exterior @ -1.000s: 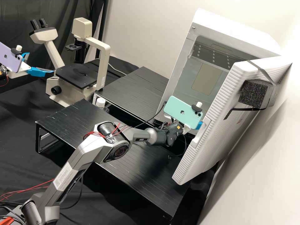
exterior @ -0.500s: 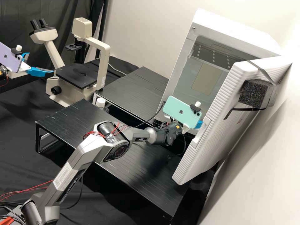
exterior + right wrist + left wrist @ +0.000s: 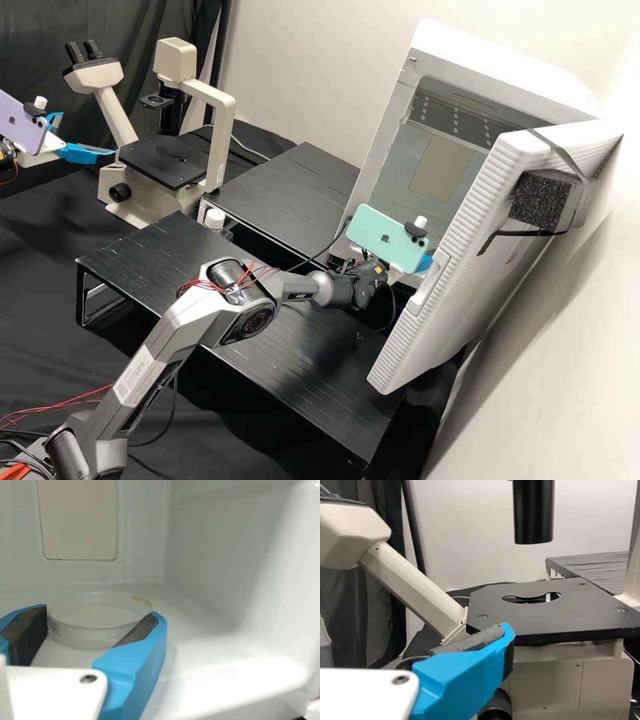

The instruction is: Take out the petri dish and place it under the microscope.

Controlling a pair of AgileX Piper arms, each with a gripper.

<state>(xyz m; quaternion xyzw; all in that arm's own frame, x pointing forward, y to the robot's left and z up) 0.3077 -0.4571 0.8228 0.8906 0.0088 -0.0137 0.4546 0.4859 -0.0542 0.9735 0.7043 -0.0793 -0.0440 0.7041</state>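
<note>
Petri dish housing: white cabinet, open, around the front of the right gripper. Black stand: behind that gripper, beneath its arm. Microscope: ahead of the left gripper, whose fingers are apart. The right gripper has its fingers closed; the dish lies level between their tips. Pad contact: cannot be confirmed.

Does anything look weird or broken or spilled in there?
I see no spill or break. One funny thing: the clear dish has a yellowish-brown mark on its rim, and I can't tell what it is. Also, a dark foam block is strapped to the white door, an unusual place for one.
</note>
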